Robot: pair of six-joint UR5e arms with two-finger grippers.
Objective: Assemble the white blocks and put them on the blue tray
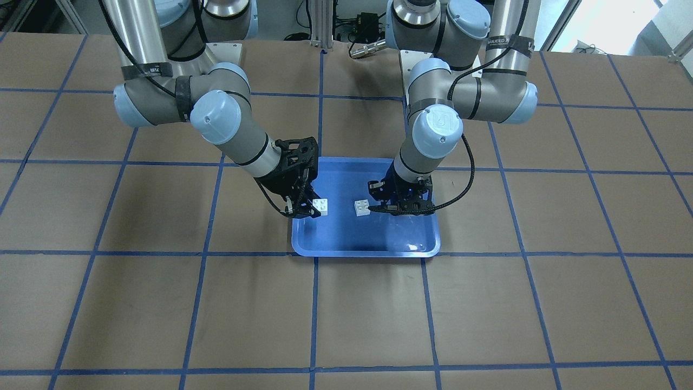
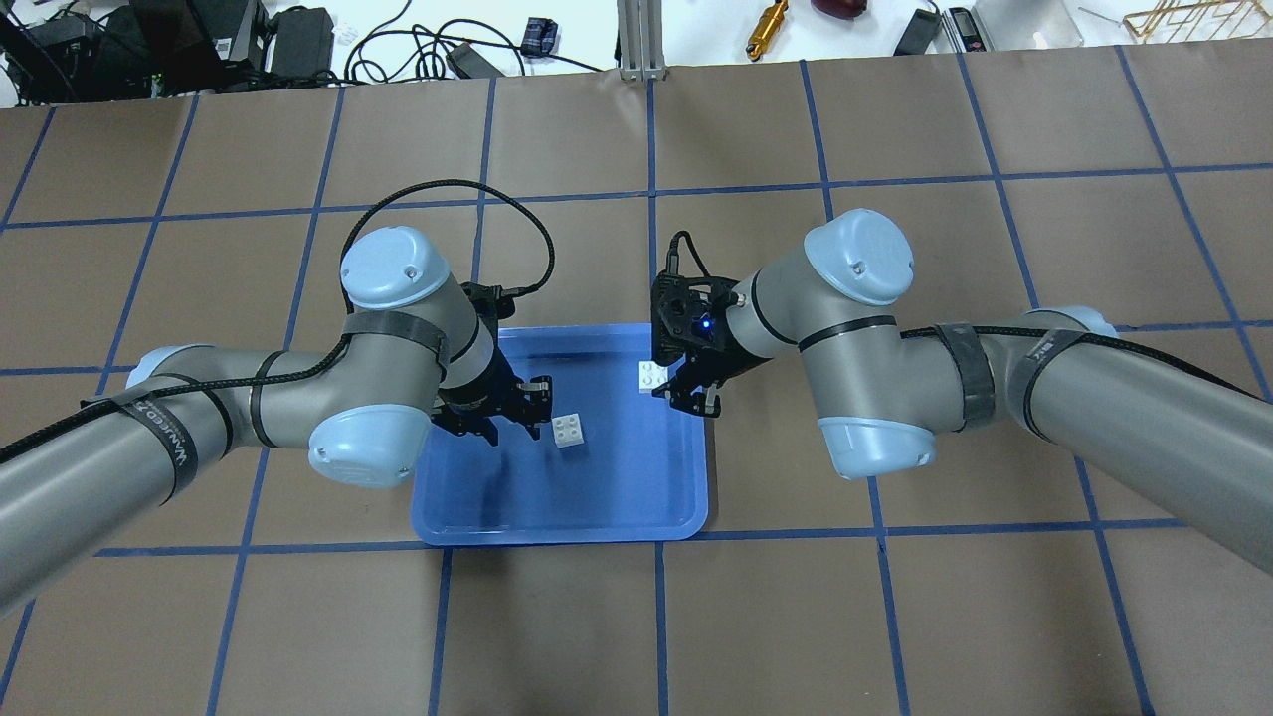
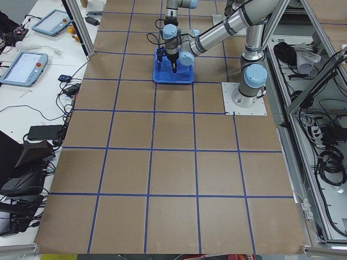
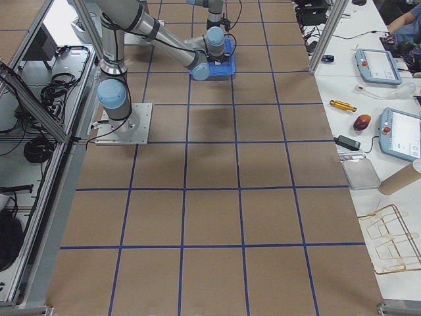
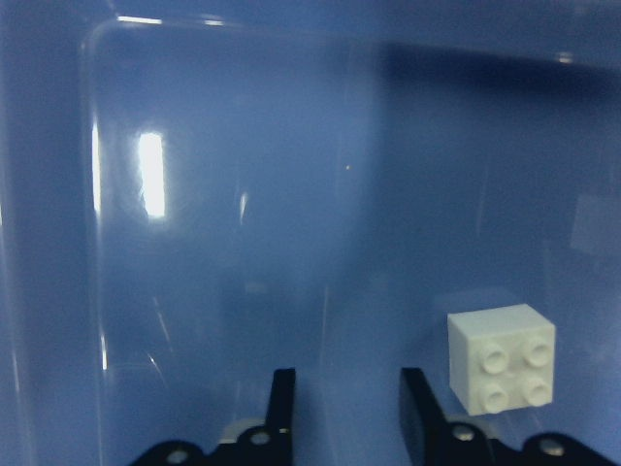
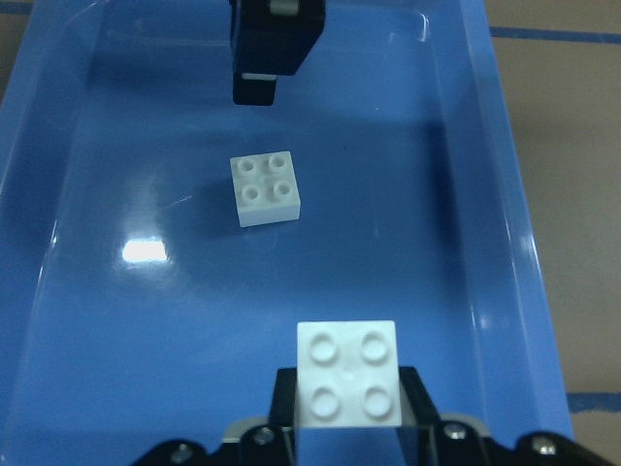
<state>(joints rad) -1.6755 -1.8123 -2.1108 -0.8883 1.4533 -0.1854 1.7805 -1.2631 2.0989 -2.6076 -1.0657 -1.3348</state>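
Right pincer [image 6: 349,383] clamped one white block [image 6: 349,359], lower centre of its wrist view. Second block [image 5: 502,354] lay loose in blue tray [image 5: 243,194], frame-right of the released, empty left pincer [image 5: 344,403]. That pincer probably needed to straddle it squarely before closing.

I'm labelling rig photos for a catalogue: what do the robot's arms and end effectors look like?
The left arm and right arm are silver-grey tubes with pale blue joint caps, black straps bearing white lettering, and black braided cables running outside. The left end effector and right end effector are black and open-framed, with two fingers each.
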